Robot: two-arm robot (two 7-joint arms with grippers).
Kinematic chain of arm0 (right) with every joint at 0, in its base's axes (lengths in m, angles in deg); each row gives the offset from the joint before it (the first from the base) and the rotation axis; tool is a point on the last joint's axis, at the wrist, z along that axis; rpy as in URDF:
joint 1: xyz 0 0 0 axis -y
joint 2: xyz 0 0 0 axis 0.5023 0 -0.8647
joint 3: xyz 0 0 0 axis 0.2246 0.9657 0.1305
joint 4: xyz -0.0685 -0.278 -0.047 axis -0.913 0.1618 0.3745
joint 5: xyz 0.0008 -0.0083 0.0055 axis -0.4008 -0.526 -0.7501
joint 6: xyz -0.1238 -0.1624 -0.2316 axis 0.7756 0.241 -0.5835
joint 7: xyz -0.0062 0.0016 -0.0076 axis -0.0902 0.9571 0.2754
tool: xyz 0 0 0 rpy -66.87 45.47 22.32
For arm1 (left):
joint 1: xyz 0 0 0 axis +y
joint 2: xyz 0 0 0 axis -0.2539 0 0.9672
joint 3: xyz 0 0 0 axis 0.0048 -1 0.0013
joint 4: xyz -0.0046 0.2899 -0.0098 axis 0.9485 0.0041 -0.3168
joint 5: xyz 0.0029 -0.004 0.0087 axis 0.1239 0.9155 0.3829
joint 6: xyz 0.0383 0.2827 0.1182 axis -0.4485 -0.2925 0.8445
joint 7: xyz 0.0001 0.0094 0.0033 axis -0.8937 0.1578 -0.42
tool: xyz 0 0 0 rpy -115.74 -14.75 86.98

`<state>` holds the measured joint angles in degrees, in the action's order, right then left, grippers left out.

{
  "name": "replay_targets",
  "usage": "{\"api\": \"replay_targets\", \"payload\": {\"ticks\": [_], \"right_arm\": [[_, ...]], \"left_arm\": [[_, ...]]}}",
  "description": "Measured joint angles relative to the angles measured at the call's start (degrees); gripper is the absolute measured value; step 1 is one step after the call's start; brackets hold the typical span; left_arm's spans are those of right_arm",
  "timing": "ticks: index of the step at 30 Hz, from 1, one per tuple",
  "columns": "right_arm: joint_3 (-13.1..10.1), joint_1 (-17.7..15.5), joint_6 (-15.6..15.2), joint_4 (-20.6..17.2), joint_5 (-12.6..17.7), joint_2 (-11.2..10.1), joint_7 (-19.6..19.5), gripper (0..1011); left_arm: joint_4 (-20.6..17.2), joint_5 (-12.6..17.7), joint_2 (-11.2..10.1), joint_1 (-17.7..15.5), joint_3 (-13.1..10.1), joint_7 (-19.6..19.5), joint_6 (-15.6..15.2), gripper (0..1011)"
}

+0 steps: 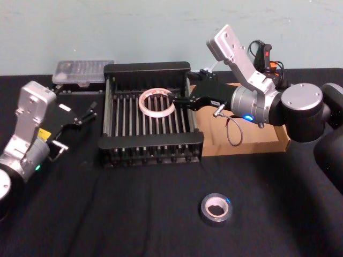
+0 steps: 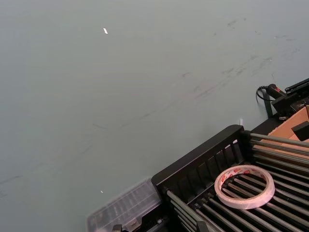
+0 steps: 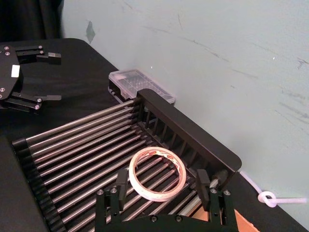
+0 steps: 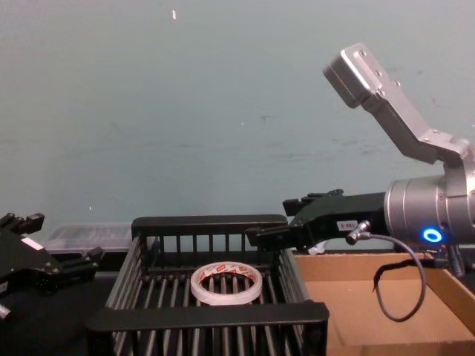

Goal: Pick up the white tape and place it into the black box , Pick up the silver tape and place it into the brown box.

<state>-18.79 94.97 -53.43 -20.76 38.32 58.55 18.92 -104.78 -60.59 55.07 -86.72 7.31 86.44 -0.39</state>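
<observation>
Now my right end effector (image 3: 164, 193) is hovering, fingers spread and empty, over the black slatted plastic crate (image 1: 110, 140), where the thin white tape ring (image 1: 156, 102) is lying. Next I am judging a reach to the grey-silver tape roll (image 1: 216, 209) on the tabletop (image 1: 134, 214), then the shallow brown cardboard box (image 1: 252, 140). My left end effector (image 1: 80, 115) is idling open beside the crate.

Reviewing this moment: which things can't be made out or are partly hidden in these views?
- The brown box: in the head view the right arm covers most of its floor; in the chest view the lower edge cuts it off.
- The silver tape: its core's markings are too small to read in the head view.
- The clear case to the left of the black box: contents too blurred to tell.
- The left gripper: the chest view's left edge crops it.
</observation>
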Motion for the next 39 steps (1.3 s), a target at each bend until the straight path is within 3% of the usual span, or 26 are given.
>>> {"api": "replay_targets", "payload": {"ticks": [6,15,21,29,39], "right_arm": [[0.0,0.0,0.0,0.0,0.0,0.0,0.0,1002],[-0.5,-0.4,-0.1,-0.7,0.1,-0.2,-0.1,1000],[-2.1,-2.4,-1.4,-4.6,0.8,-1.3,-1.0,1002],[-4.9,-6.8,-4.3,-12.3,2.6,-5.3,-1.9,1002],[-8.6,-15.3,-9.2,-24.6,5.9,-13.5,-1.7,1002]], "left_arm": [[0.0,0.0,0.0,0.0,0.0,0.0,0.0,1001],[0.0,0.0,0.0,0.0,0.0,0.0,0.0,1001],[0.0,0.0,0.0,0.0,0.0,0.0,0.0,1001],[0.0,0.0,0.0,0.0,0.0,0.0,0.0,1001],[0.0,0.0,0.0,0.0,0.0,0.0,0.0,1001]]}}
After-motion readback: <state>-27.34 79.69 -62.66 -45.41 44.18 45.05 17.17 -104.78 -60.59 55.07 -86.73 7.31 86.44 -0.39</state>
